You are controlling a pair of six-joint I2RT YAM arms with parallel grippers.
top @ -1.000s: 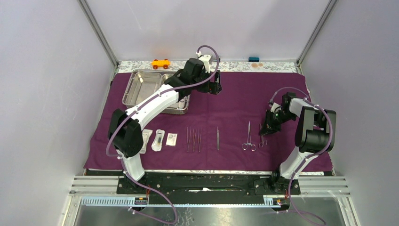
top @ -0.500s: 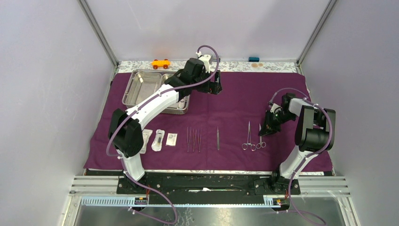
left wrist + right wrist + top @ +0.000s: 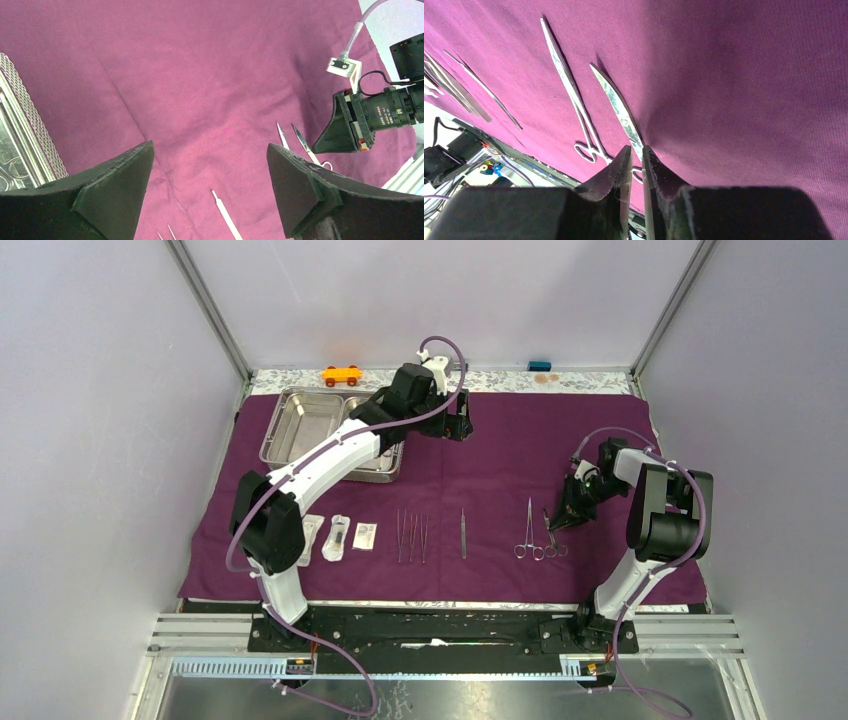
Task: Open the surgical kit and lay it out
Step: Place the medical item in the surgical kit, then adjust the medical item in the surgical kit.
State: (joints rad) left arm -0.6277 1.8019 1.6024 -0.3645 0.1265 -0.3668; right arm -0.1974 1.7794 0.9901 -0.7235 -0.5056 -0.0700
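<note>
Layout nearly finished: on the spread cloth wrap (image 3: 520,440) the tray (image 3: 305,425) is set at the far left corner, packets (image 3: 338,537), tweezers (image 3: 411,537) and forceps (image 3: 529,530) are ranged along the near edge, a 2nd ring-handled instrument (image 3: 616,107) is pinched in the right jaws, and the left jaws are seen wide open.

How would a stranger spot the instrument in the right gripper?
Start at the purple cloth and follow the row of steel tools along its near edge to the right end. The last ring-handled tool, a pair of scissors, lies slanted beside a straight-lying forceps, and it alone is pinched by the right gripper.
</note>
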